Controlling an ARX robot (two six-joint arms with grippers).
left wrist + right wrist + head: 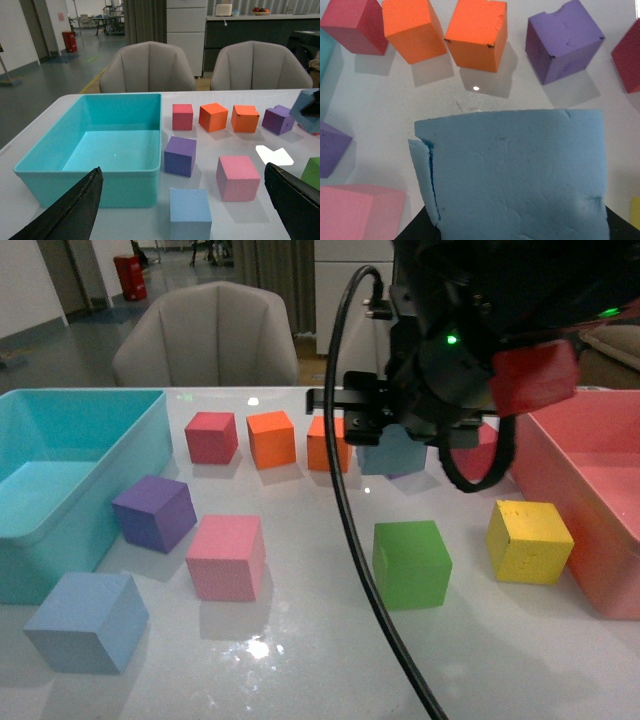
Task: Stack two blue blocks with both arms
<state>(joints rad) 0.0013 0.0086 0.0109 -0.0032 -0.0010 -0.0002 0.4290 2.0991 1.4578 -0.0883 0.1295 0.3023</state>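
White tabletop [300,670]; right gripper [392,440] pinches a blue block [520,170] aloft, likely for stacking; second block [189,212] faces the open, empty left gripper [182,200].

First blue block [85,620]: pale grey-blue matte foam cube. We see it sitting flat on the worktop [300,640] at 7 o'clock in the front view, with one vertical edge turned toward us. Second blue block [520,170]: same colour. We see it gripped in the right claw [385,435], raised off the worktop and tilted, at 2 o'clock from the first. It has a split down one edge and small dents on its face.
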